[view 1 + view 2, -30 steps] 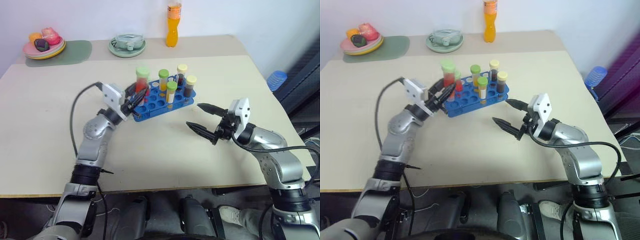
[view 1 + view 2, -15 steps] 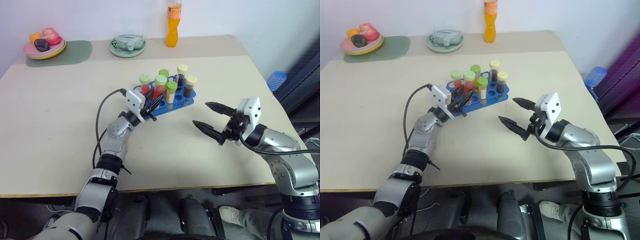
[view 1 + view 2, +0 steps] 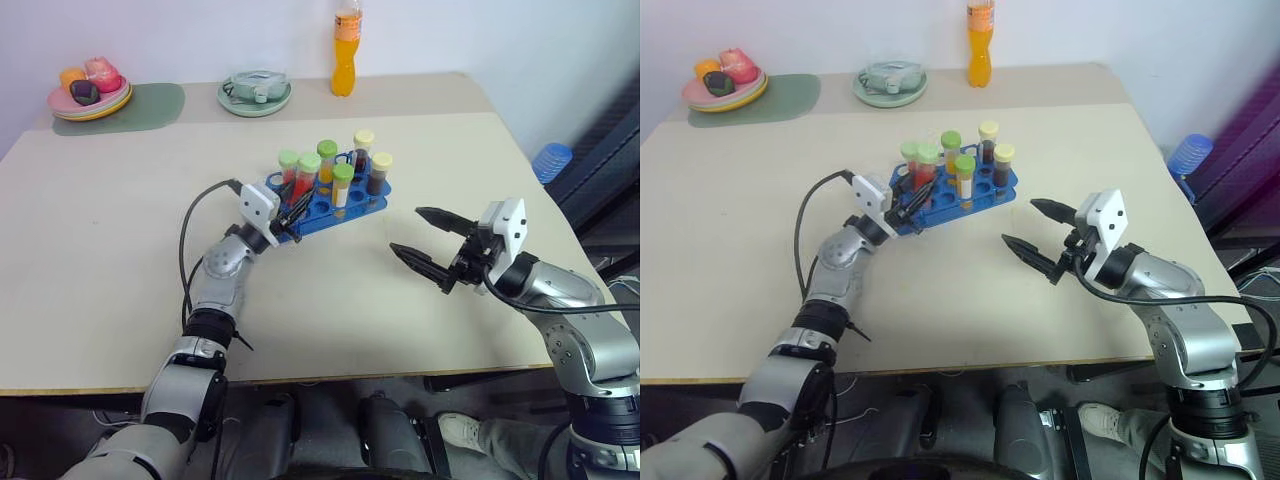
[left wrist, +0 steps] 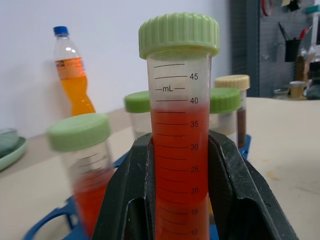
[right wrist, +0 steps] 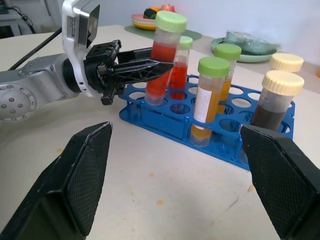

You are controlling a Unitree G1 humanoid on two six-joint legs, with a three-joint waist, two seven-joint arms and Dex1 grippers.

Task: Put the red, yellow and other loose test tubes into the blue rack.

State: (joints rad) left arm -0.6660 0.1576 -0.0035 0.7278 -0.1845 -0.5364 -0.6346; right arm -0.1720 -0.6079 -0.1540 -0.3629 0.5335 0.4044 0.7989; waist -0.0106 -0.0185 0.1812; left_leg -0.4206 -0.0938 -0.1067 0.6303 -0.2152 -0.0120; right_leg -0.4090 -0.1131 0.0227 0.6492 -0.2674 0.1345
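The blue rack (image 3: 322, 217) stands mid-table and holds several capped test tubes: red and yellow-orange ones with green caps, dark brown ones with cream caps. My left gripper (image 3: 295, 208) is shut on a red test tube (image 4: 180, 150) with a green cap. It holds the tube slightly tilted at the rack's near-left corner. In the right wrist view the red test tube (image 5: 162, 55) has its lower end still above the rack's top. My right gripper (image 3: 406, 230) hangs open and empty above the table, to the right of the rack.
An orange drink bottle (image 3: 346, 50) stands at the back edge. A green plate with a cup (image 3: 254, 93) is beside it. A plate of fruit (image 3: 88, 95) sits on a green mat at the back left. A blue object (image 3: 553, 160) lies beyond the table's right edge.
My left gripper has come down with the red tube, from above the rack's left end to low over its corner hole. The right gripper has stayed open and nearly still.
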